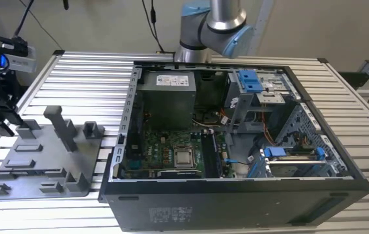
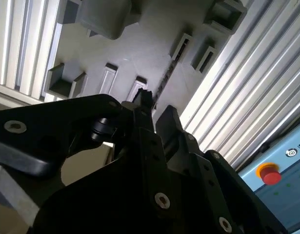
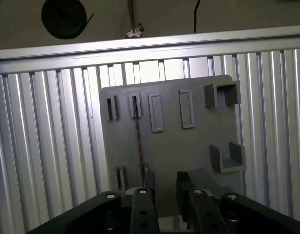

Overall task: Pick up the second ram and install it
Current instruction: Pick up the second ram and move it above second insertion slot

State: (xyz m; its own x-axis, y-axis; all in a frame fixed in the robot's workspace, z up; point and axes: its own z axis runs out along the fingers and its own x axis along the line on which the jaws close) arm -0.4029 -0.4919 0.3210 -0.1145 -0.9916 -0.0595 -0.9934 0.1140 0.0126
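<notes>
The second ram stands on its long edge in a slot of the grey tray, a thin dark strip running away from me; in the second wrist view the ram shows edge-on. My gripper hovers over the near part of the tray, open, with nothing between its fingers. The ram lines up just outside one fingertip, not in the gap. In the exterior view my gripper hangs above the tray's far corner, at the exterior view's left.
An open computer case lies to the tray's right in the exterior view, with the motherboard, long dark slots and blue drive latches. The table is ribbed metal. A red button sits beyond its edge.
</notes>
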